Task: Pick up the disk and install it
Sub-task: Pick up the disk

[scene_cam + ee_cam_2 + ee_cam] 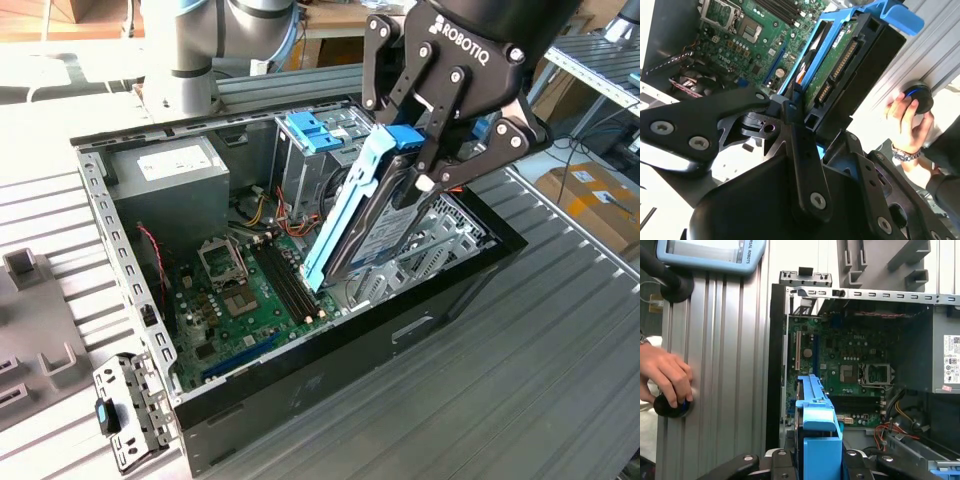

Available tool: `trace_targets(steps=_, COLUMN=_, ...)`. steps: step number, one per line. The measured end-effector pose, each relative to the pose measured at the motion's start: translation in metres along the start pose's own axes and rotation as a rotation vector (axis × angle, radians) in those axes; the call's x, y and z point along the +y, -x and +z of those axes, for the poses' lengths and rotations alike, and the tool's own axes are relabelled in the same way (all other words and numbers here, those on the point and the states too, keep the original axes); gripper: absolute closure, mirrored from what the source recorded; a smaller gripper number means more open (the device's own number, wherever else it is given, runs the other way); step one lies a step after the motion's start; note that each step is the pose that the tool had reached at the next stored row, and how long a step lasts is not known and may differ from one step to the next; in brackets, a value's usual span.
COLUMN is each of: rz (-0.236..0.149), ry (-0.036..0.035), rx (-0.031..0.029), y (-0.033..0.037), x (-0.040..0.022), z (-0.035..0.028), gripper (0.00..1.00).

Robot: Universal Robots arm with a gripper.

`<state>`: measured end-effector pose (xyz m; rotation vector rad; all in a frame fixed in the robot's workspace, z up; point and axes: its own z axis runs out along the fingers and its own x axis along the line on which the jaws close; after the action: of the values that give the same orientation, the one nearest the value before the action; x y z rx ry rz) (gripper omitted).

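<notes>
Clamping the disk [350, 212] between its jaws, the gripper [425, 165] holds its long axis slanting steeply down toward the motherboard [235, 300]

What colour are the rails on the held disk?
The disk has bright blue rails; the exterior view shows them best.

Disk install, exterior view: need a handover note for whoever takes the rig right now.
Gripper: jaws shut on the disk, holding it by its upper end.
Disk: lifted and steeply tilted, with its lower end over the motherboard inside the open computer case.
Drive cage: inside the case next to the held disk, with a blue bracket on top.
A person's hand rests on a dark knob on the ribbed metal table beside the case.
Done: pickup.
Left: the disk is not yet seated in the case.
</notes>
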<state>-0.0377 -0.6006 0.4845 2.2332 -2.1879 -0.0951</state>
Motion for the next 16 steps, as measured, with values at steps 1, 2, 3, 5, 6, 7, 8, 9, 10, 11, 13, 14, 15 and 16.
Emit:
trace_targets(steps=1, rz=0.0, ry=0.0, rx=0.0, y=-0.0001, x=-0.0015, z=0.0, gripper=0.64)
trace_targets(steps=2, rz=0.0, ry=0.0, rx=0.0001, y=-0.0002, x=-0.0034, z=-0.0001, gripper=0.64)
trace_targets(steps=3, rz=0.0, ry=0.0, rx=0.0, y=-0.0003, x=-0.0049, z=-0.0001, gripper=0.64)
trace_targets(steps=5, rz=0.0, ry=0.0, rx=0.0, y=-0.0005, x=-0.0091, z=-0.0001, gripper=0.64)
trace_targets(steps=6, rz=0.0, ry=0.0, rx=0.0, y=-0.0006, x=-0.0106, z=-0.0001, gripper=0.64)
trace_targets(steps=7, rz=0.0, ry=0.0, rx=0.0, y=-0.0007, x=-0.0126, z=-0.0001, gripper=0.64)
trace_targets(steps=8, rz=0.0, ry=0.0, rx=0.0001, y=-0.0008, x=-0.0145, z=-0.0002, gripper=0.64)
trace_targets(steps=9, rz=0.0, ry=0.0, rx=0.0, y=-0.001, x=-0.0181, z=-0.0002, gripper=0.64)
trace_targets(steps=10, rz=0.0, ry=0.0001, rx=-0.0007, y=-0.001, x=-0.021, z=-0.0004, gripper=0.64)
trace_targets(steps=11, rz=0.0, ry=0.0002, rx=-0.0037, y=-0.001, x=-0.0234, z=-0.0005, gripper=0.64)
trace_targets(steps=13, rz=-0.002, ry=-0.0002, rx=-0.0415, y=-0.0012, x=-0.0313, z=-0.0008, gripper=0.64)
trace_targets(steps=14, rz=-0.003, ry=-0.0004, rx=-0.0569, y=-0.0013, x=-0.0335, z=-0.001, gripper=0.64)
trace_targets(steps=15, rz=-0.004, ry=-0.0005, rx=-0.0694, y=-0.0013, x=-0.0357, z=-0.0011, gripper=0.64)
trace_targets(steps=16, rz=-0.004, ry=-0.0003, rx=-0.0768, y=-0.0015, x=-0.038, z=-0.0012, gripper=0.64)
